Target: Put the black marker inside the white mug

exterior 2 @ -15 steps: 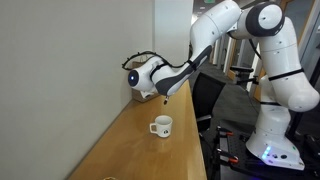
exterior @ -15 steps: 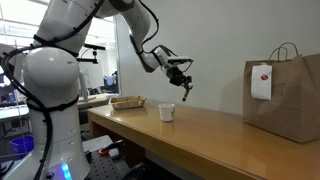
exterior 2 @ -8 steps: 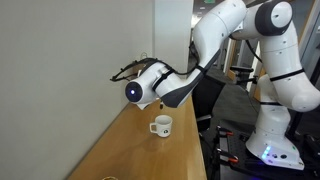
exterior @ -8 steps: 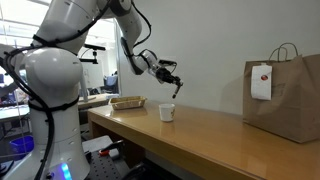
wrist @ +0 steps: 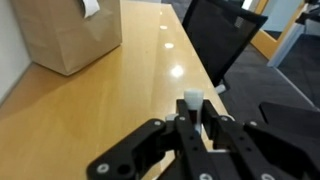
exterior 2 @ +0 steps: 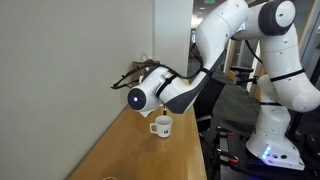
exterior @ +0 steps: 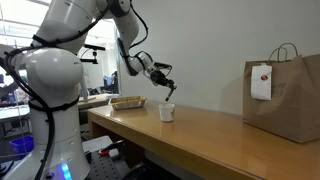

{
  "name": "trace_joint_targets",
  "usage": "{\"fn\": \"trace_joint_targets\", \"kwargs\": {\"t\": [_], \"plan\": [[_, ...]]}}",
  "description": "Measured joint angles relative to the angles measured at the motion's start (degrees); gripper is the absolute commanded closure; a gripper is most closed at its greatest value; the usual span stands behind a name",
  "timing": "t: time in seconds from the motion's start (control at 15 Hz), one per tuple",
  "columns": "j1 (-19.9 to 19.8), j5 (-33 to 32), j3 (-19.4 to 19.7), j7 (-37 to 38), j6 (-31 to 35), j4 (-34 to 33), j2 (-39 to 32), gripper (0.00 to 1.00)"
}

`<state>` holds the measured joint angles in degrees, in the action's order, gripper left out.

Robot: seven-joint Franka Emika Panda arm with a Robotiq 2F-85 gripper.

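In an exterior view the gripper (exterior: 167, 87) hangs over the wooden table (exterior: 215, 140), tilted down and directly above the white mug (exterior: 167, 112). A thin dark stick, the black marker (exterior: 171, 94), points down from between its fingers. The marker's lower end is just above the mug's rim, though this view does not show whether the two touch. The mug stands upright near the left end of the table. A shallow tan tray (exterior: 127, 102) sits to its left and a brown paper bag (exterior: 285, 95) stands well apart on the right. In an exterior view from the opposite end of the table, the white mug (exterior 2: 161, 126) stands near the table's right edge, handle to the left. The arm's wrist (exterior 2: 150, 93) looms just above it. The fingers are hidden behind the wrist here, so this view does not show how they stand, but the marker's tip shows below the wrist, pointing down at the mug. In the wrist view the gripper (wrist: 198, 128) comes in from the bottom with its two dark fingers (wrist: 183, 135) drawn close together. They are clamped on the black marker (wrist: 191, 103), whose lighter end sticks out beyond them. A sliver of white shows just beside the fingers. The paper bag (wrist: 70, 35) stands far off at top left, and a black chair (wrist: 222, 40) stands beyond the table's right edge.
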<state>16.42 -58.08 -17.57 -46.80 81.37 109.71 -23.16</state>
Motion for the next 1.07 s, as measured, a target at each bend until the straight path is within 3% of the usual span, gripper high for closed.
{"fn": "trace_joint_targets", "kwargs": {"t": [0.33,0.93,1.0,1.07], "plan": [[-1.9,8.0,0.0,1.9,2.1,-0.8,0.1,0.95],[-5.2,11.8,1.1,4.5,9.1,-0.4,0.3,0.95],[-5.2,12.3,1.1,4.5,9.4,-0.3,0.3,0.55],[-5.2,12.5,1.1,4.5,9.8,-0.1,0.2,0.54]]}}
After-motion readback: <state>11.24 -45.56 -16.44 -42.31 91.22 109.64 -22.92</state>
